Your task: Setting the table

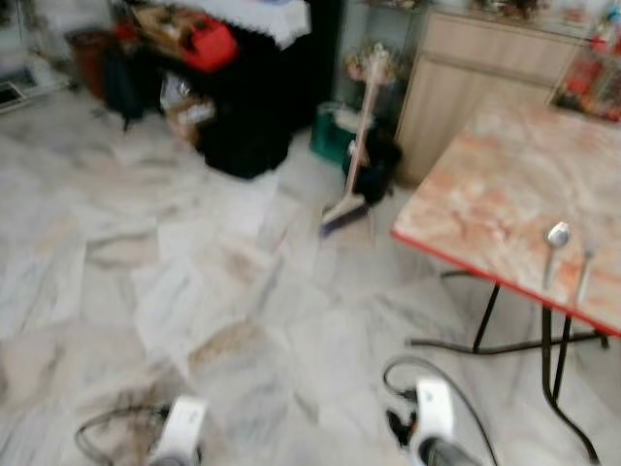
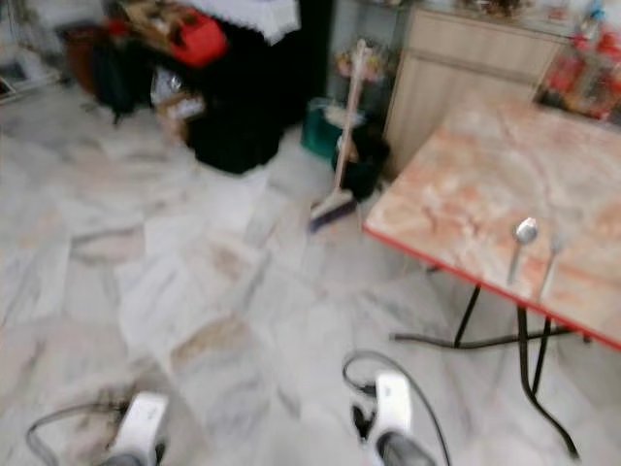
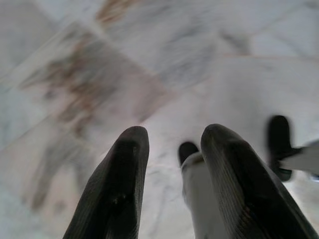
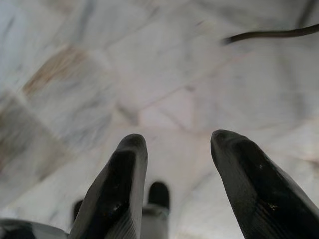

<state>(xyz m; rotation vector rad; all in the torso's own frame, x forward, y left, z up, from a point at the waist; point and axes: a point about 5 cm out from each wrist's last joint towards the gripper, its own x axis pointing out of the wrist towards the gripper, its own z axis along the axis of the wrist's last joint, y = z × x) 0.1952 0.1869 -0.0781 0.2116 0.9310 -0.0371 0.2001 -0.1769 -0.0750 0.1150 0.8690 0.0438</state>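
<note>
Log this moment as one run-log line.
phase: walking, view blurred | left claw: open, empty | right claw: open, empty | table: spoon, second utensil near edge

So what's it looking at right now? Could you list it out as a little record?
table: marble-patterned top with red edge, on the robot's right
cutlery: spoon and a second piece, too blurred to name, near the table's front edge
floor: pale marble tiles
broom: leaning by the cabinet
left gripper: open, empty, above the floor
right gripper: open, empty, above the floor
</note>
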